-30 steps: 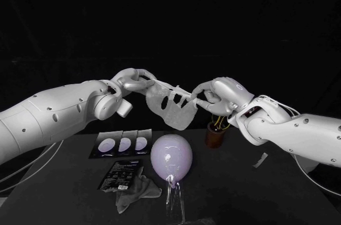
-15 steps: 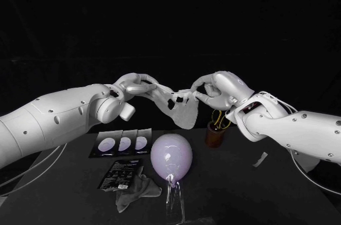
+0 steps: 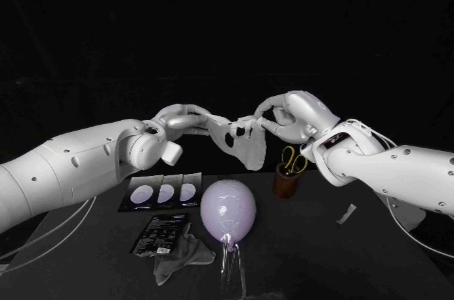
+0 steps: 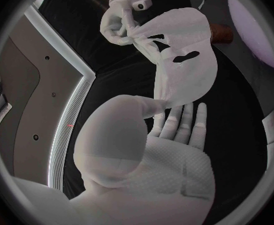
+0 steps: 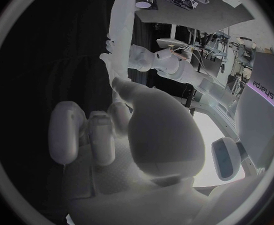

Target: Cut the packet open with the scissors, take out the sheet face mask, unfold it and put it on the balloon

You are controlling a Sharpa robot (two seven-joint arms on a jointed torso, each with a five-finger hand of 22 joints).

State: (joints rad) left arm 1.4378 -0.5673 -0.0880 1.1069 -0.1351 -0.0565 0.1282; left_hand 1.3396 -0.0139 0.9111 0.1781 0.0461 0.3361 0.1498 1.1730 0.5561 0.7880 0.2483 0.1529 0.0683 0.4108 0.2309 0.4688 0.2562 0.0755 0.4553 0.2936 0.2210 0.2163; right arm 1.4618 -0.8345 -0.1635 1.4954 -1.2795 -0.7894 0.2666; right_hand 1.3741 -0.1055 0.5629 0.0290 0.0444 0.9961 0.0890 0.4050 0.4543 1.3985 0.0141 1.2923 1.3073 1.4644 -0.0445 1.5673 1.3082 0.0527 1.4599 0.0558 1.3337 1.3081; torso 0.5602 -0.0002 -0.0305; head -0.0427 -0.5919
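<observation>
Sheet face mask [image 3: 241, 142] is aloft, part-unfolded and crumpled with its eye holes showing. It hangs between both hands at 12 o'clock from the balloon [image 3: 228, 211], well above it.

Left hand [image 3: 184, 119] pinches one end between thumb and finger, the other fingers [image 4: 186, 122] straight and apart. Right hand [image 3: 284, 116] pinches the opposite end, the rest of its fingers curled in.

From the balloon, on the black table [image 3: 378, 260]:
- dark packet [image 3: 161, 233] at 8 o'clock
- grey cloth [image 3: 184, 255] at 7, touching the packet
- scissors [image 3: 291, 159] upright in a brown cup [image 3: 285, 182] at 2
- pale strip [image 3: 346, 213] at 3, well apart
</observation>
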